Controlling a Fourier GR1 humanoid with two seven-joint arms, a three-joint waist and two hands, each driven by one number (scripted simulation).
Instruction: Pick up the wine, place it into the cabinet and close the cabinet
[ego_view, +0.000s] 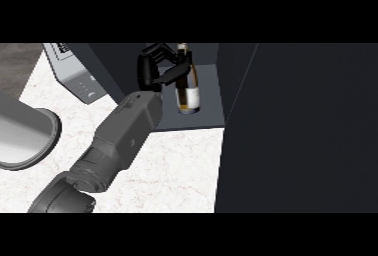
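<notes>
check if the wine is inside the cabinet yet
In: the wine bottle stands on the cabinet floor, behind its front edge, with the left hand curled round it.

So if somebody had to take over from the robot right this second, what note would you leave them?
Left hand: reaching into the open cabinet, fingers curled round the upper part of the wine bottle.
Right hand: not in view.
Wine bottle: upright inside the cabinet, its base apparently down on the cabinet floor.
Cabinet door: open, the big dark panel at the right.
Done: the bottle is picked up and inside the cabinet.
Left: let go of the bottle, draw the arm out, close the door.
</notes>
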